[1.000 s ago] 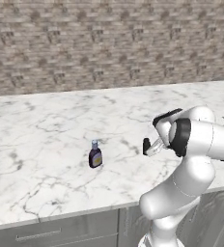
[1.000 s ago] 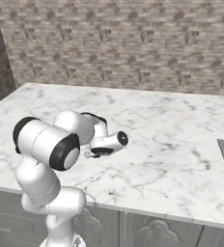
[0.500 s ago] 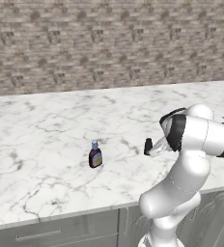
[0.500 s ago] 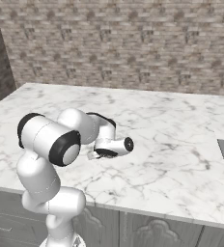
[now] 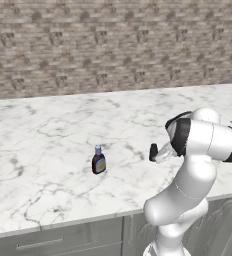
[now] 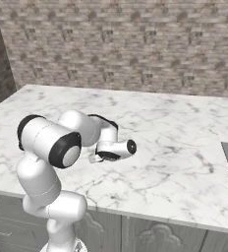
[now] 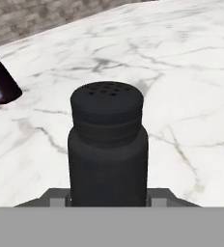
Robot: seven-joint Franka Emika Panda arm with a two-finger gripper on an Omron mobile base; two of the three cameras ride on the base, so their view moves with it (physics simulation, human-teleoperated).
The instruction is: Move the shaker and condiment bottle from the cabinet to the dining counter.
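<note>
- The gripper (image 5: 155,152) pinches the shaker (image 7: 108,144) between its fingers, over the dining counter (image 5: 48,130) toward its front edge.
- The condiment bottle (image 5: 98,161) stands upright on the slab nearer the front edge; the shaker hangs beside it, apart.
- Lower it level until the base touches marble; then release, clear of the bottle.
</note>
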